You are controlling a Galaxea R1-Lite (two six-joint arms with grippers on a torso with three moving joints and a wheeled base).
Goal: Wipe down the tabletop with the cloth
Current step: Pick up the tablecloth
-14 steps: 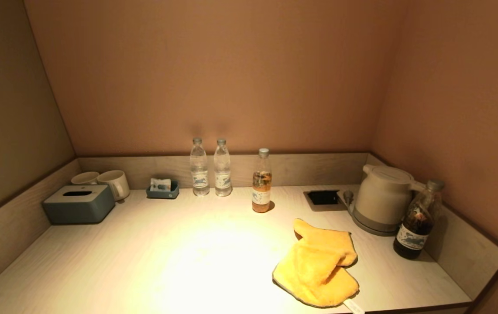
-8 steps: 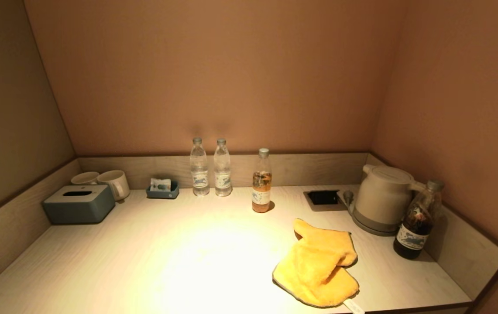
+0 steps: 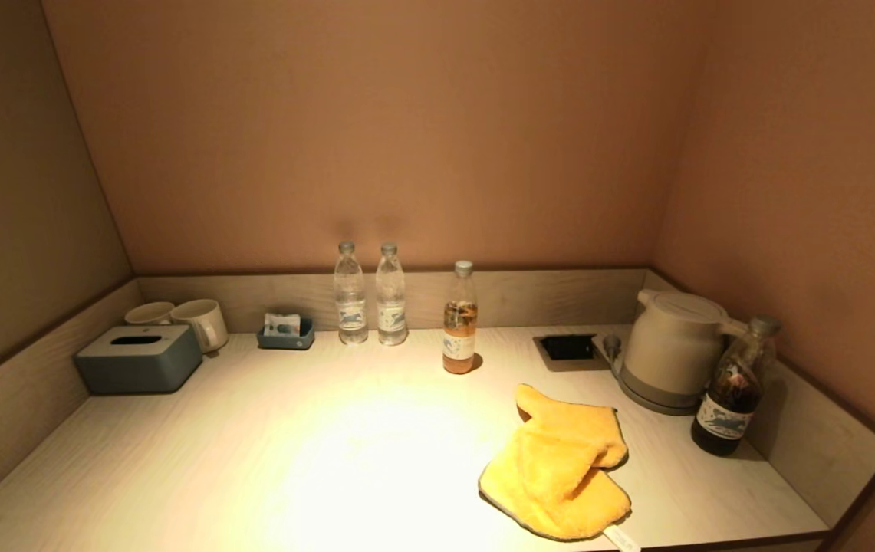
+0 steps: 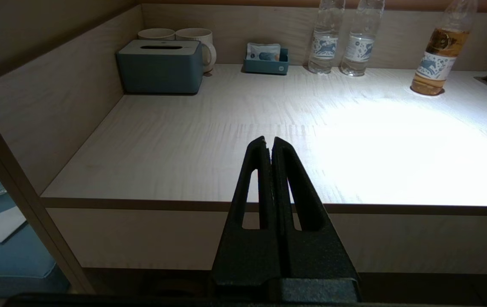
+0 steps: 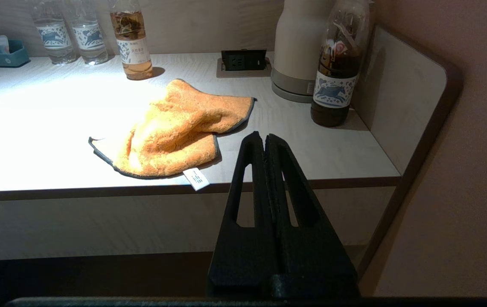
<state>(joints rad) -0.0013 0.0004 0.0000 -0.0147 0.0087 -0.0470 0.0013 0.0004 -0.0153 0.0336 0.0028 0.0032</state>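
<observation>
Head view: high, looking forward and down over the whole tabletop. Left wrist view: low, off the near edge, left side, facing the far wall. Right wrist view: low, off the near edge, right side, close to the cloth. All share the amber bottle.

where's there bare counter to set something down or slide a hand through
The widest bare patch of the pale wood-grain tabletop runs from the grey tissue box to the fluffy yellow-orange cloth, in front of the two clear water bottles. It is crowded on the right, around the cream kettle and dark bottle.
</observation>
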